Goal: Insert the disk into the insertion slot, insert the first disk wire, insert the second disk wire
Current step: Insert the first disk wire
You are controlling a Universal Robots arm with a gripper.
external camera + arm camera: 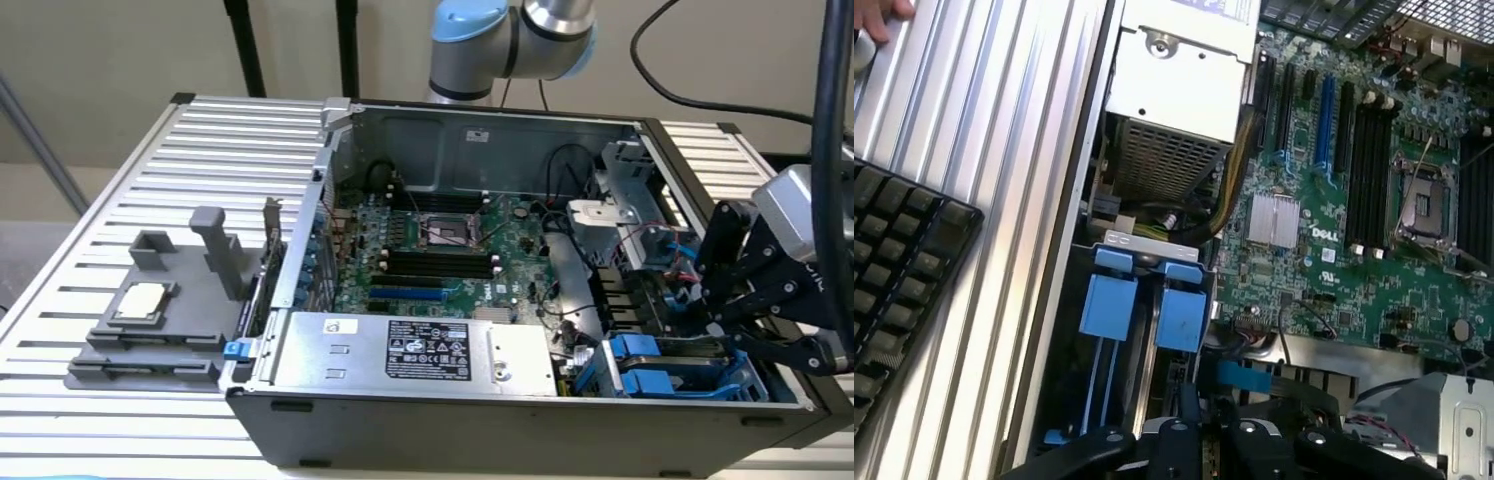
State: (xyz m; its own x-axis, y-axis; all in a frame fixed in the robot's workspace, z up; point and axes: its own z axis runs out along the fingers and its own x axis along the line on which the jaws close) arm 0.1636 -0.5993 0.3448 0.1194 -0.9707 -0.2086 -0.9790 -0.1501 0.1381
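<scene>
- Nearest the wrist lens: hand [1204,428], black, set low over the rear of the insertion slot [1116,243]; clenched.
- Just beyond it, two blue carrier tabs [1109,305] side by side at the mouth of the grey cage, with blue rails reaching back from them toward the hand.
- Disk: silver body not made out; judged to be seated edge-on behind one of those tabs, which one unclear.
- Short blue strip [1244,378] just beside the hand, perhaps a data wire; too uncertain to call.
- Farther off: power-supply box [1174,90], green board [1354,210], and a black keyboard [899,270] resting on the slatted surface [1004,150].
- Exterior view: open computer case [534,425] lying on the same surface, arm [514,40] rising behind it.
- Hand down in the case's near corner on the exterior view's right, above the blue-railed cage and near thin red and blue wires [671,250].
- Grey fixture [154,320] well apart, on the exterior view's left.
- Judged step: slotting of the disk done or close to it, with work now at the wire end of the bay, most likely the first disk wire.
- Calls for a square, gentle approach: tight gap, crowding cables, little room for sideways drift.
</scene>
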